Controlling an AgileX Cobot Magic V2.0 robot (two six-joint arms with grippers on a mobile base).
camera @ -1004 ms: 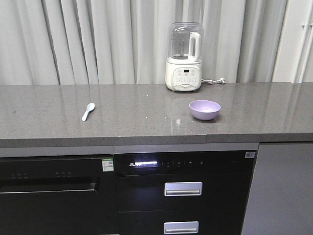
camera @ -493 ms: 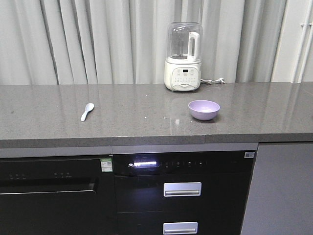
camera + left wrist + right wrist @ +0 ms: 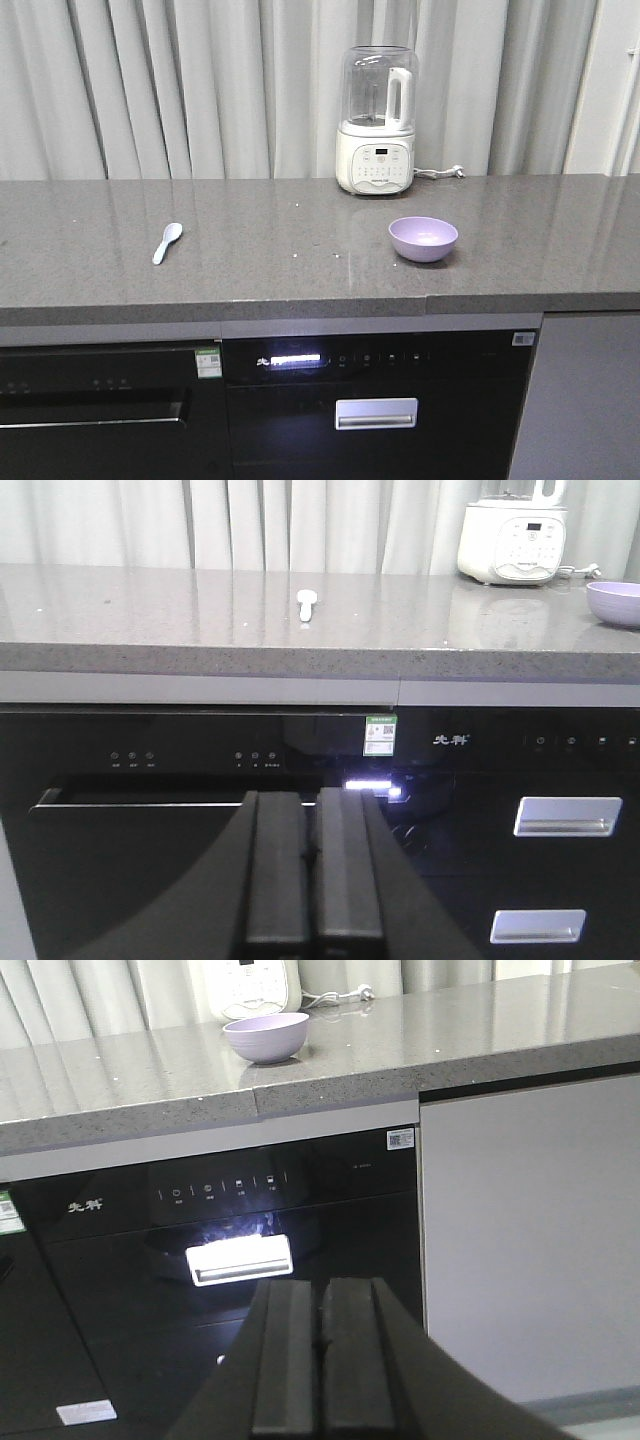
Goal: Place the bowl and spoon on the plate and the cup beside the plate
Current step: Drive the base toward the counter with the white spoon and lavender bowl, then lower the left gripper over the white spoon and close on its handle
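Sitting on counter (image 3: pixel 300 275), well apart: spoon (image 3: pixel 167 242); bowl (image 3: pixel 423 238) | left gripper (image 3: pixel 312 815) clenched; right gripper (image 3: pixel 322 1300) clenched

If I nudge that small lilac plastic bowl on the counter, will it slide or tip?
The small lilac plastic bowl looks light, so it would probably slide. The glossy grey stone countertop shows reflections, which suggests little grip. Low and wide, it seems unlikely to tip unless pressed on its rim.
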